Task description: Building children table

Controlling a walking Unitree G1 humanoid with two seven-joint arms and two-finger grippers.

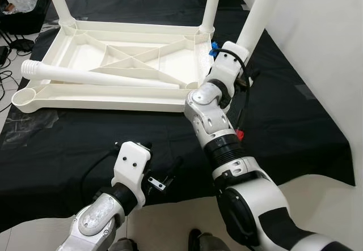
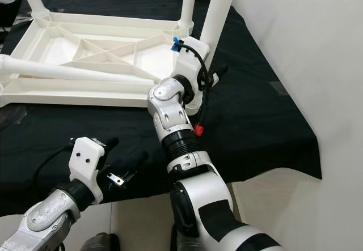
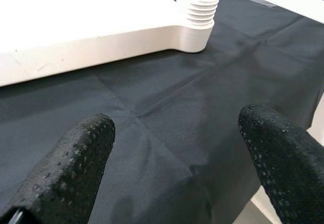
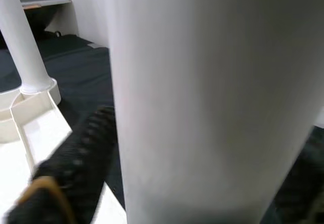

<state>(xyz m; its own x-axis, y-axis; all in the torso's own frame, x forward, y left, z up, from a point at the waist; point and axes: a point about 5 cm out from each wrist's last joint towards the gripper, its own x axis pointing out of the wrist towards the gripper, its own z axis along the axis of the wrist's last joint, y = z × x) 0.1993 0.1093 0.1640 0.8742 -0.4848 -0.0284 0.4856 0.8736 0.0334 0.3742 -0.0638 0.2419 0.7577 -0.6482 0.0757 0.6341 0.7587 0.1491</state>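
up close from its wrist, right end effector (image 4: 167,148) is open around the table leg (image 4: 202,97); left end effector (image 3: 177,148) gapes over black cloth (image 3: 202,97).

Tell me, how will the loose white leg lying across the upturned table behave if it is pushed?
The loose leg is a round, smooth tube, so it would probably roll or slide. It looks like stiff, hollow plastic, likely light. The table's ribs may stop it.

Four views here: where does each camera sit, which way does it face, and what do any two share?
Eye views: head, looking down at the upturned tabletop on black cloth; both arms.
Left wrist: along open left gripper at cloth, table corner.
Right wrist: against table leg in open right gripper.
Shared: that leg.
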